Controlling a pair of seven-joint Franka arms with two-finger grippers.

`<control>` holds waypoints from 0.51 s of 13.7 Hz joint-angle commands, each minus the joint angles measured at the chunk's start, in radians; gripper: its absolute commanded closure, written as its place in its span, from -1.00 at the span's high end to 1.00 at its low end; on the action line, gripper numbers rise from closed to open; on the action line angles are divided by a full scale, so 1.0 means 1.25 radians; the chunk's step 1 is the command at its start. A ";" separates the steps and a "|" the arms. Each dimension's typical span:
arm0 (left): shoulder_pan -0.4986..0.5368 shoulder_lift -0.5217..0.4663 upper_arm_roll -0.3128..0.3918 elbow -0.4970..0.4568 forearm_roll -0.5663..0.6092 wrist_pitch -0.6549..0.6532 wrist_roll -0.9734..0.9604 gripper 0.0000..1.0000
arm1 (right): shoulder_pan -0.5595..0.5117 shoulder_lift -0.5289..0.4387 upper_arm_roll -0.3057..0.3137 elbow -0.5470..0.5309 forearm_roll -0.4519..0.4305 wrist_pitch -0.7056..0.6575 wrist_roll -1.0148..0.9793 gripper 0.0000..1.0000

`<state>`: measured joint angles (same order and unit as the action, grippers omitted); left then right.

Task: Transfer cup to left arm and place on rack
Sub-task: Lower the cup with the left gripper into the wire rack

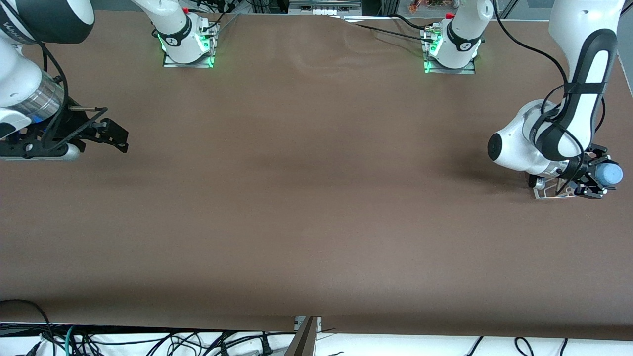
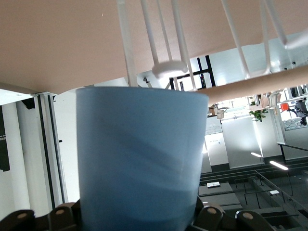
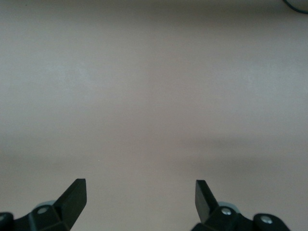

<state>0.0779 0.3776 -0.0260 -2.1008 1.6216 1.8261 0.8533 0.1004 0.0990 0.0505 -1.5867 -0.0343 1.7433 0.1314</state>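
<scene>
My left gripper (image 1: pixel 599 179) is shut on the light blue cup (image 1: pixel 612 174) at the left arm's end of the table, and holds it on its side, pointing off the table's edge. In the left wrist view the cup (image 2: pixel 139 159) fills the middle, its rim close under the white wires of the rack (image 2: pixel 168 67) and the rack's wooden dowel (image 2: pixel 255 84). I cannot tell whether the cup touches the rack. The rack shows partly in the front view. My right gripper (image 1: pixel 114 134) is open and empty over bare table at the right arm's end; it also shows in the right wrist view (image 3: pixel 139 192).
The brown table (image 1: pixel 306 198) spreads between the two arms. The arm bases (image 1: pixel 188 44) stand along its farthest edge from the front camera. Cables (image 1: pixel 148 343) lie below the table's near edge.
</scene>
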 commanded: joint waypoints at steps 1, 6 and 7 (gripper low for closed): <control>0.000 0.011 -0.003 0.001 0.028 -0.005 -0.029 -1.00 | 0.031 0.009 0.000 0.032 -0.007 -0.007 0.002 0.99; 0.000 0.043 -0.003 0.010 0.028 -0.004 -0.059 -1.00 | 0.033 0.013 0.000 0.032 0.003 -0.006 0.003 0.99; 0.000 0.049 -0.003 0.012 0.028 -0.004 -0.060 -1.00 | 0.033 0.017 0.000 0.032 0.003 -0.006 0.002 0.99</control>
<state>0.0767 0.4176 -0.0269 -2.1005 1.6238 1.8266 0.8006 0.1423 0.1020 0.0512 -1.5714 -0.0341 1.7438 0.1333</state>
